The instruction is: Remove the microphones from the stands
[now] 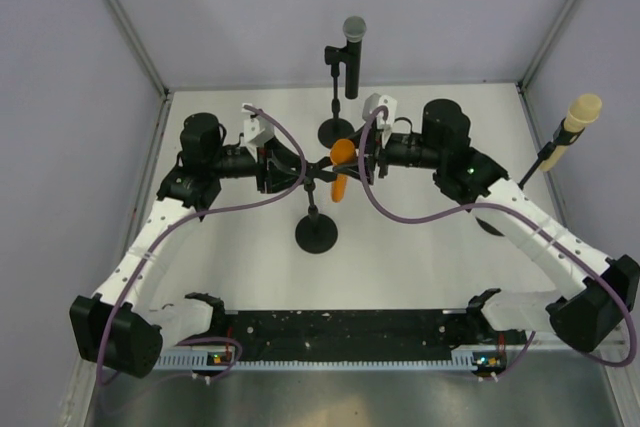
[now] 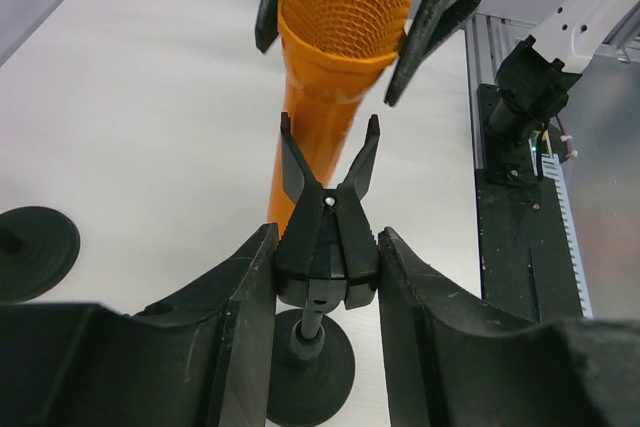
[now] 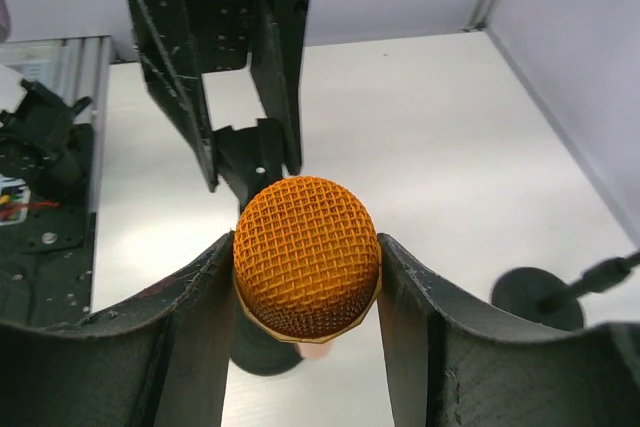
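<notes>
Orange against the white desk [image 1: 430, 267], the microphone [image 1: 341, 169] sits in the top view at the middle, held clear of the stand [image 1: 316, 235] whose round base is just nearer the arms. Its long axis runs near to far, head on the far side. The left arm [image 1: 150, 237] reaches toward it from the left and the right arm [image 1: 530, 227] from the right; only the right jaws hold it, so the right is the nearer.

In the left wrist view the left jaws are closed against both sides of the black clip [image 2: 328, 237] that tops the stand. The microphone [image 2: 320, 117] rises just beyond the clip's fork, up and away from these jaws, its mesh head flanked by the right arm's fingers [image 2: 445, 7].

In the right wrist view the right jaws grip the mesh head of the microphone [image 3: 307, 257], one pad touching each side. The body runs away from the camera and down toward the clip [image 3: 250, 162], which lies just beyond. By the look of it, the microphone has come away sideways, out of the clip's open side, while the left jaws steady the clip.
</notes>
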